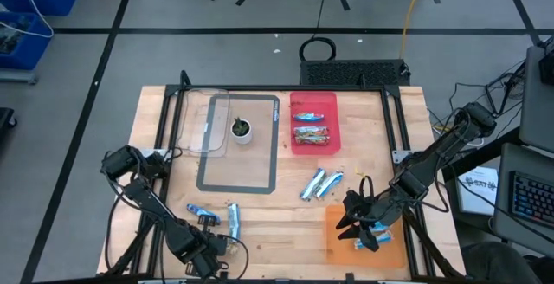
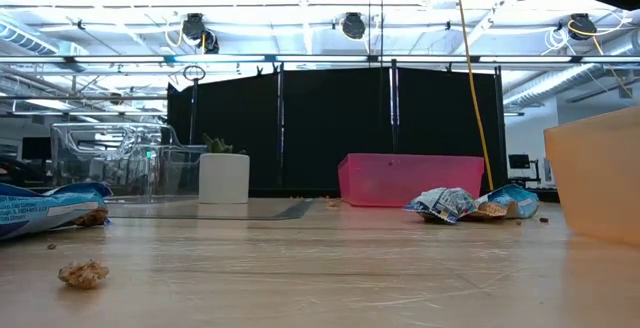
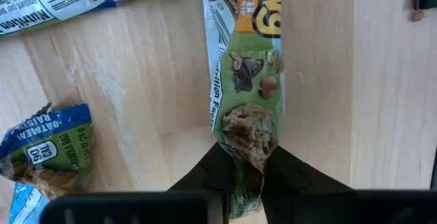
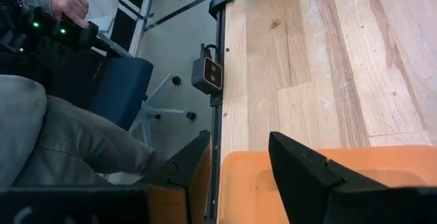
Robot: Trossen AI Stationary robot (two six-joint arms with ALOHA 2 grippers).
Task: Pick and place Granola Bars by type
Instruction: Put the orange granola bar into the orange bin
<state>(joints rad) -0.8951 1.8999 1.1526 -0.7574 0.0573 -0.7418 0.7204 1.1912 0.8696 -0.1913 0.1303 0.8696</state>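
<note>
A granola bar in a green-and-orange wrapper (image 3: 246,67) lies flat on the wood near the table's front left (image 1: 234,219), and my left gripper (image 3: 249,159) is shut on it. Other blue-wrapped bars lie beside it (image 3: 48,152) (image 1: 203,210). Two more blue bars (image 1: 320,183) rest mid-table, and some lie in the red tray (image 1: 313,102). My right gripper (image 4: 239,162) hangs open over the orange tray (image 4: 273,190) at the front right, nothing between its fingers. My left gripper pinches the green bar's near end (image 3: 247,142) between its two fingers, one on each long side. The fingers come from above, pointing down. The bar runs away from the fingers and lies flat on the table.
A small potted plant (image 1: 241,130) stands on a grey-framed mat beside a clear container (image 1: 203,121) at the back left. Crumbs (image 2: 83,273) lie near the front edge. A seated person (image 4: 61,135) is just past the table's edge, beyond the right arm.
</note>
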